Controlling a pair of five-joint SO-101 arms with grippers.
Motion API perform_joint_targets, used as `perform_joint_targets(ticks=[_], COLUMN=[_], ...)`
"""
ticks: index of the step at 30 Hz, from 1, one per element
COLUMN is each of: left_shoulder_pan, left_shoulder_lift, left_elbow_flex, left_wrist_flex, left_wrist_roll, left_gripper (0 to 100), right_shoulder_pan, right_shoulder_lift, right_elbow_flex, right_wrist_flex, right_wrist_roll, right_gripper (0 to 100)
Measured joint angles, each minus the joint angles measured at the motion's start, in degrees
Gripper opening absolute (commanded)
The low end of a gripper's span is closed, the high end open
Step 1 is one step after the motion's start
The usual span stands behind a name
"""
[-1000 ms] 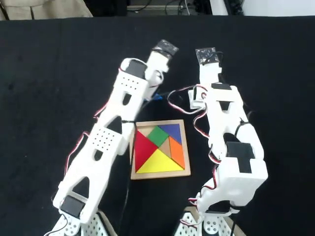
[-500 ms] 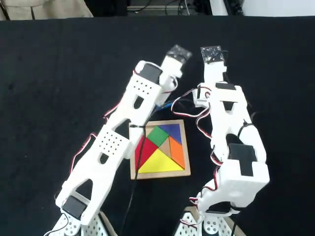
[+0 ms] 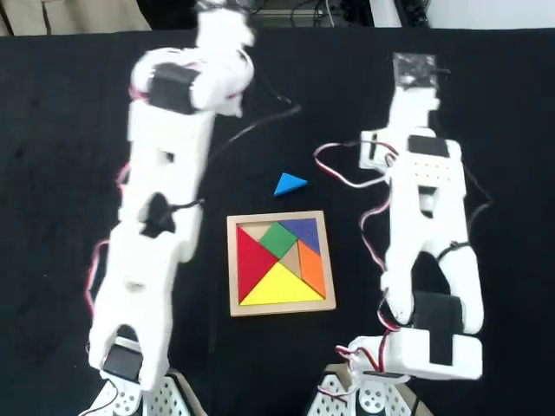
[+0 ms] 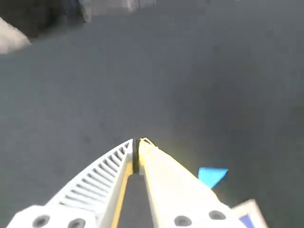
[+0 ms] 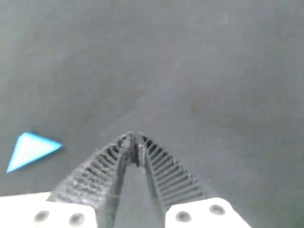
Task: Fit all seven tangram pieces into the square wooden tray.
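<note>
I am working over a black table point(image 3: 69, 173), with my left arm point(image 3: 156, 199) stretching toward its far edge and my right arm point(image 3: 429, 217) reaching out alongside. Between them the wooden tray point(image 3: 282, 308) is lying flat, holding five coloured pieces point(image 3: 277, 282), with bare wood showing at its far left corner (the gap, I am guessing, for the last one). The blue triangle point(image 3: 290, 184) is lying on the table just beyond the tray's far edge, apart from it. I am judging it light, thin, stiff and smooth, so I am planning to pinch it across two edges near the middle, where it should twist least. My left gripper point(image 4: 138, 142) and right gripper point(image 5: 135, 138) are both pressing their tips together, gripping nothing.
</note>
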Motion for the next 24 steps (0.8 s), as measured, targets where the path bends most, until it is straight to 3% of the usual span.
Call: perform_joint_targets(ticks=[6, 9, 13, 18, 24], left_shoulder_pan=[-5.19, -9.32, -16.18, -24.70, -30.07], left_shoulder_lift=[-24.35, -36.66, -56.00, -76.31, -88.53], left_elbow_flex=[13.89, 28.57, 53.54, 88.62, 125.01], left_wrist_flex=[0.00, 0.00, -0.79, -13.71, -27.96], left_wrist_roll=[2.64, 2.73, 1.41, -1.32, -1.32], left_gripper=[3, 3, 3, 3, 3], right_shoulder_pan=[-7.21, -10.29, -12.75, -13.19, -16.26], right_shoulder_lift=[2.90, 6.77, 12.92, 23.56, 33.14], right_elbow_flex=[-16.70, -24.26, -32.97, -43.34, -50.90], right_wrist_flex=[17.23, 24.00, 30.68, 35.25, 40.35], right_wrist_roll=[-0.26, 0.18, 6.33, 18.37, 42.81], right_gripper=[1.5, 1.5, 3.8, 16.5, 18.7])
